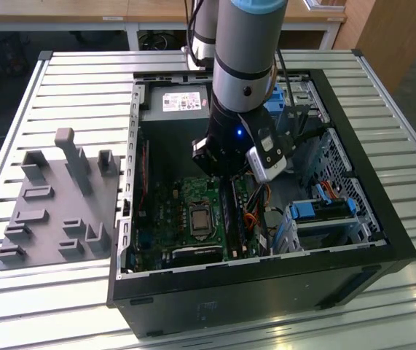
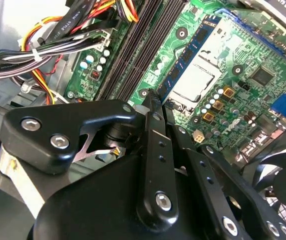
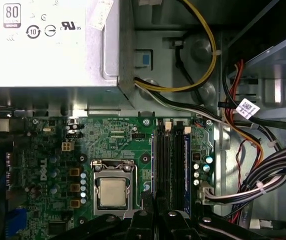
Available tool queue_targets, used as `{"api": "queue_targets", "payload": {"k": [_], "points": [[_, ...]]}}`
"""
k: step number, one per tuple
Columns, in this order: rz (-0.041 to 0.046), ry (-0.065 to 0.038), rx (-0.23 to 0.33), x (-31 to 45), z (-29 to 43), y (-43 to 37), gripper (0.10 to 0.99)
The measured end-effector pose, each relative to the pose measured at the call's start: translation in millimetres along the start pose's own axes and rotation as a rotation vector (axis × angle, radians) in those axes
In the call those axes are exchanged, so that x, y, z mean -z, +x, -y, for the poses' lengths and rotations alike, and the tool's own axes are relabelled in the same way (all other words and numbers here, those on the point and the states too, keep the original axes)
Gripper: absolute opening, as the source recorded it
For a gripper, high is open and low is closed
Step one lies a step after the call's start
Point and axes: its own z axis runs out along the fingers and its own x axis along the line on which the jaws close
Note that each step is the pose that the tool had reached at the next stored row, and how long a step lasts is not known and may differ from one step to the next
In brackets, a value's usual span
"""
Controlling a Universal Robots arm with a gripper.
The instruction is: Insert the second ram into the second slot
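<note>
In the second wrist view my black gripper is shut on the second ram, a thin dark-blue stick with small dark chips. The stick reaches out from the fingertips and hangs above the green motherboard, beside the CPU socket and next to the dark ram slots. In the first wrist view the gripper sits at the near end of the ram slots; a blue strip stands in the slot farthest from the CPU socket. In the exterior view the gripper is down inside the open computer case.
The silver power supply lies beyond the slots. Cable bundles crowd the side away from the socket. A drive cage with light-blue tabs fills the exterior view's right. A grey fixture plate lies left of the case.
</note>
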Motion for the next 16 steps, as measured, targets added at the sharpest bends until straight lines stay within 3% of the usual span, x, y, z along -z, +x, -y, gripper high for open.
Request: {"api": "queue_targets", "payload": {"k": [10, 16], "points": [[-0.0024, 0.000, 0.000, -4.7, 0.0, -7.5, 0.137], [-0.0025, 0.000, -0.003, -11.1, 0.2, -8.0, 0.137]]}}
